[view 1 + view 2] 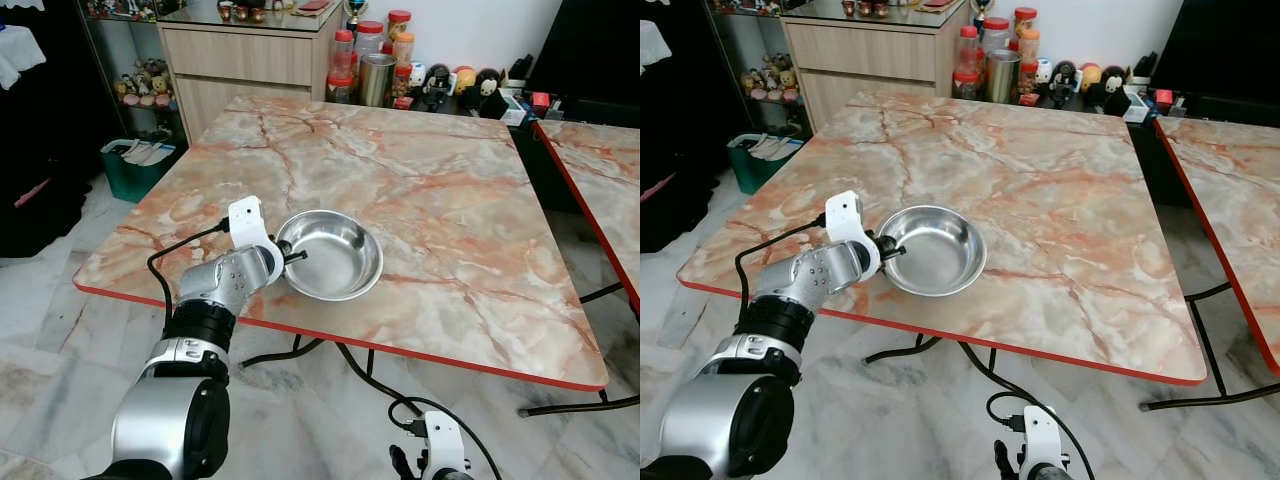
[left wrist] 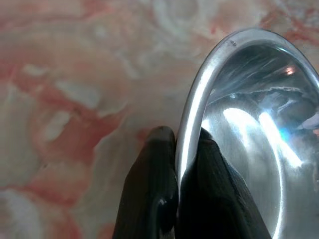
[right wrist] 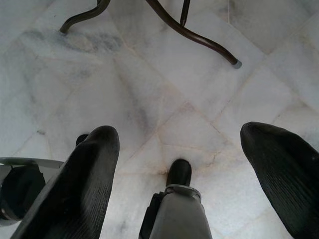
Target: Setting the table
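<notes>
Between left tool (image 2: 178,164) fingers: bowl (image 1: 335,258) rim.

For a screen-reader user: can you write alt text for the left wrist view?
The left gripper pinches the rim of a shiny steel bowl, one black finger outside and one inside. The bowl sits on a table with a marble pattern of pink and cream.
</notes>
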You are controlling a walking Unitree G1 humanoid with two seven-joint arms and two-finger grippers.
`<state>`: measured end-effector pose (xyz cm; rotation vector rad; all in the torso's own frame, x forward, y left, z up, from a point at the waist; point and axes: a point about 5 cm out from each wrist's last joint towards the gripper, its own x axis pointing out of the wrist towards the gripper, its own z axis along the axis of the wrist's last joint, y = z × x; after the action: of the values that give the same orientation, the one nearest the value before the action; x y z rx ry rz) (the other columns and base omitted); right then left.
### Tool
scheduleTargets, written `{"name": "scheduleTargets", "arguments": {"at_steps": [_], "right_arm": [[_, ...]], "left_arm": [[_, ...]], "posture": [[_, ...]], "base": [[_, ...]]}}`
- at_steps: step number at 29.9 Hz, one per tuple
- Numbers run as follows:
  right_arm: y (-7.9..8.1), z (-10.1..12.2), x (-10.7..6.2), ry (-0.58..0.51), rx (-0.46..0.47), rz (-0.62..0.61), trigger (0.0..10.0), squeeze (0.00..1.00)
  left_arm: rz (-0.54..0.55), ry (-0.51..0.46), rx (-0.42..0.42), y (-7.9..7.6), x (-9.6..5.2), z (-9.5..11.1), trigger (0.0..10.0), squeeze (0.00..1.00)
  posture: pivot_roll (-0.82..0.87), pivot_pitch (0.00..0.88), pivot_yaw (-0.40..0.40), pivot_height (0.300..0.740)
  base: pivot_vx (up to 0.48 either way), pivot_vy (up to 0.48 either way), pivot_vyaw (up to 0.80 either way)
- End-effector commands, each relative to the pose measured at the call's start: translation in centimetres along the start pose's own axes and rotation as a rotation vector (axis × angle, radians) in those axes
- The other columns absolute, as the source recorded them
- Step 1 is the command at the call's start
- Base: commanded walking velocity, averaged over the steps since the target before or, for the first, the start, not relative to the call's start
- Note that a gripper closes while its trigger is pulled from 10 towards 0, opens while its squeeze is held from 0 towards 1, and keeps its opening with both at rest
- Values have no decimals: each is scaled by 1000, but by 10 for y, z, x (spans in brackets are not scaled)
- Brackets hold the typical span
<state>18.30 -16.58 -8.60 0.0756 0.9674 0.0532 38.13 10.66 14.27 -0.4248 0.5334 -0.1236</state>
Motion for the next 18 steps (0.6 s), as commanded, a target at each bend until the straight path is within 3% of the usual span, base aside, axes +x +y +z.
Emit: {"name": "scheduleTargets", "arguments": {"at_steps": [1, 8, 18], "right_arm": [[-2, 0, 0, -1, -2, -4, 10000, 0], [-3, -1, -1, 3, 12, -20, 10000, 0], [-4, -3, -1, 6, 22, -30, 10000, 0]], "left_arm": [[8, -13, 8, 4, -2, 2, 10000, 0], [40, 40, -46, 21, 5, -20, 10000, 0], [7, 37, -183, 13, 8, -18, 10000, 0]], "posture": [[95, 0, -16, 740], [54, 0, 6, 740], [43, 0, 13, 740]], "base": [[0, 0, 0], [0, 0, 0], [0, 0, 0]]}}
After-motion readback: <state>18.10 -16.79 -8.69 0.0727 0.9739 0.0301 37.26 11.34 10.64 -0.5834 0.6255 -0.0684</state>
